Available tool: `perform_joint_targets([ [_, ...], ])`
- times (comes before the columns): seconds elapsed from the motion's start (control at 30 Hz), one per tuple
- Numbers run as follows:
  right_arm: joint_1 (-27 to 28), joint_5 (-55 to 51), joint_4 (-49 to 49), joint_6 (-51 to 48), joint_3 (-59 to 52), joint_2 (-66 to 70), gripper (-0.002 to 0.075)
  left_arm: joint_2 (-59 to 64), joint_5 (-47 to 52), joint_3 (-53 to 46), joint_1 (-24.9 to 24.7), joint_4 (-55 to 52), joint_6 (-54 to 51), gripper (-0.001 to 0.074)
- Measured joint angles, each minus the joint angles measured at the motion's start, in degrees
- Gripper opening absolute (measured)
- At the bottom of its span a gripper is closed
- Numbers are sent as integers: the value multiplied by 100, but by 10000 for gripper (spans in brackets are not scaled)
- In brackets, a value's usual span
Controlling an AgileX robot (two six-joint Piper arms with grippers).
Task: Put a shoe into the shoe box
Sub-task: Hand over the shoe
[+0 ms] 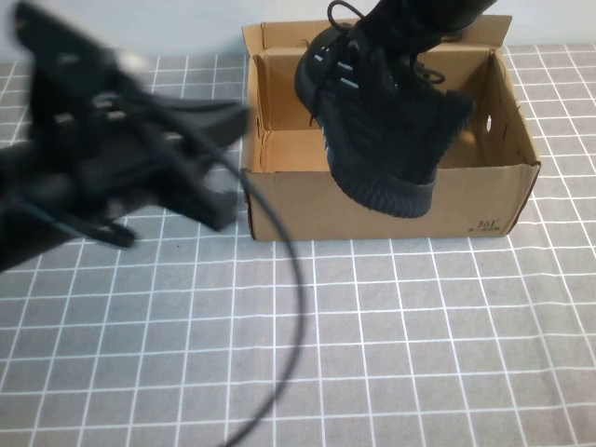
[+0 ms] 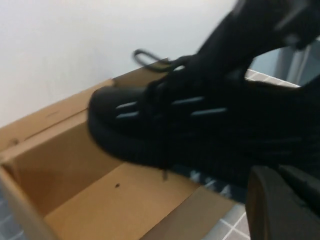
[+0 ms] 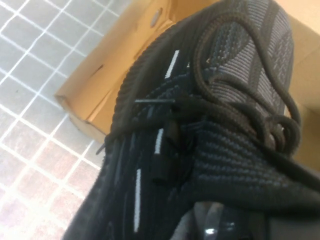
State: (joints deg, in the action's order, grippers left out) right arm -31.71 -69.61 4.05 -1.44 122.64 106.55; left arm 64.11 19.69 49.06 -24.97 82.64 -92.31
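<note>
The black knit shoe [image 1: 382, 121] with light-grey side stripes hangs tilted over the open brown shoe box [image 1: 372, 200], its ridged sole in front of the box's front wall. My right gripper [image 1: 414, 23] comes down from the far side and is shut on the shoe's collar. In the right wrist view the shoe [image 3: 225, 100] fills the picture above the box edge [image 3: 125, 60], with the gripper [image 3: 215, 227] at its collar. My left gripper [image 1: 228, 163] is shut and empty just left of the box. The left wrist view shows the shoe [image 2: 200, 125] over the box [image 2: 75, 150].
The box stands at the far middle of a grey mat with a white grid [image 1: 391, 354]. Its flap lid [image 1: 279, 37] stands up at the back. The left arm's black cable [image 1: 291, 307] loops down over the mat toward the front edge.
</note>
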Motion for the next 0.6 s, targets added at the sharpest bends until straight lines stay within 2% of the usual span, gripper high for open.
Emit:
perform_joint_targets([
  [0.1,50,-96,0,57,125,116,2,352,-90,331,-594,165,-700,7],
  [0.2,59,-215,11,70,182,173,2,660,-124,583,-1004,229,-1059,88],
  [0.3,63,-279,11,70,182,209,2,912,-10,754,-1144,252,-1165,283],
  [0.4,72,-304,11,70,182,222,2,1058,182,812,-1154,481,-1278,540],
  [0.43,72,-304,11,70,182,222,2,1099,227,826,-1154,628,-1333,594],
  [0.53,72,-304,11,82,190,222,2,1270,370,826,-1154,1066,-1655,663],
  [0.6,72,-304,11,103,195,222,2,1388,484,826,-1157,1307,-1957,668],
])
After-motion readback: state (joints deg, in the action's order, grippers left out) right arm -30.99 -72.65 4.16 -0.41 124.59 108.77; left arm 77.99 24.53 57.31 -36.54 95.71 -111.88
